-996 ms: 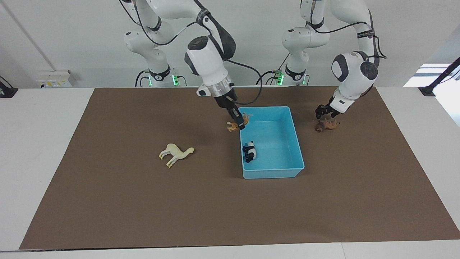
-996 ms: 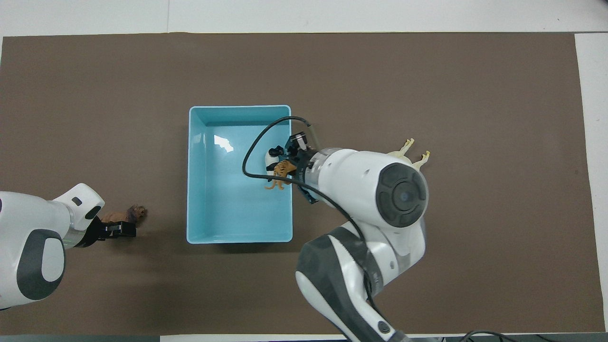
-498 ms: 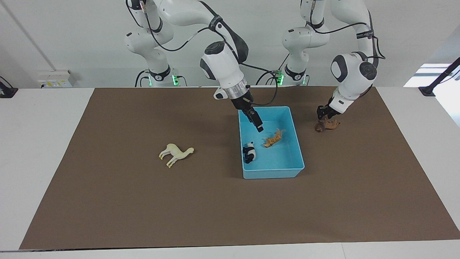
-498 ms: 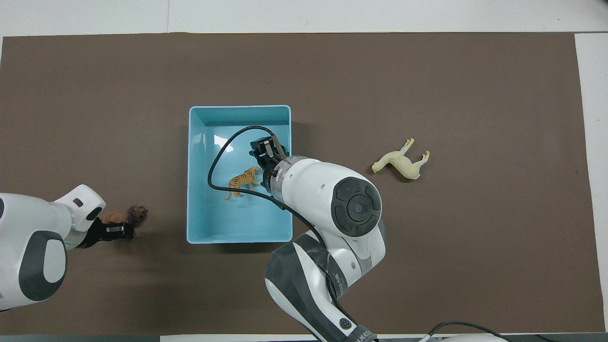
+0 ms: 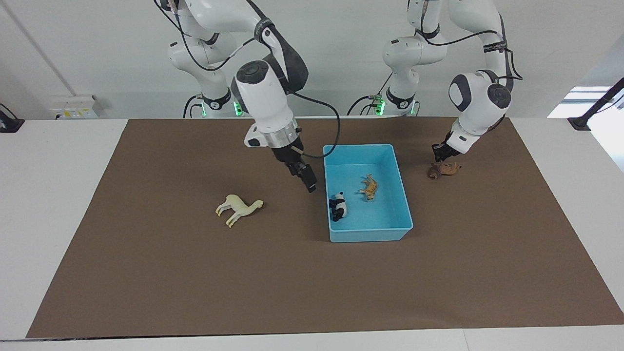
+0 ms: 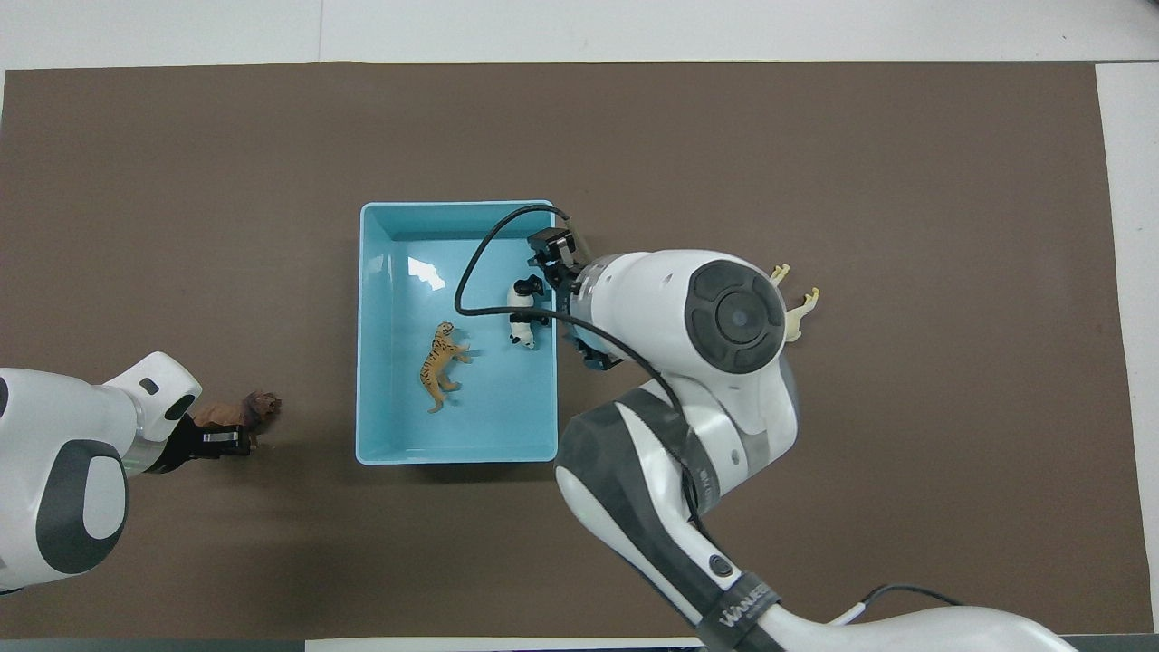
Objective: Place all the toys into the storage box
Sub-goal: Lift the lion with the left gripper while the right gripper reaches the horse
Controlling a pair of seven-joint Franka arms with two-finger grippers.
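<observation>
the left gripper [image 5: 441, 157] is pinched on the brown lion [image 5: 444, 169], which lies on the desk [image 5: 146, 273] near the robots, toward the left arm's end, beside the blue storage box [image 5: 403, 204] so the trip in will be short; i think it will lift next. the right gripper [image 5: 307, 181] hangs wide and empty over the desk just beside the box. the orange tiger [image 5: 369, 187] and the panda [image 5: 338, 206] lie inside the box. farther out, toward the right arm's end, the cream llama [image 5: 237, 208] lies on its side, not yet picked up

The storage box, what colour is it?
Light blue storage box, clearest in the overhead view.
</observation>
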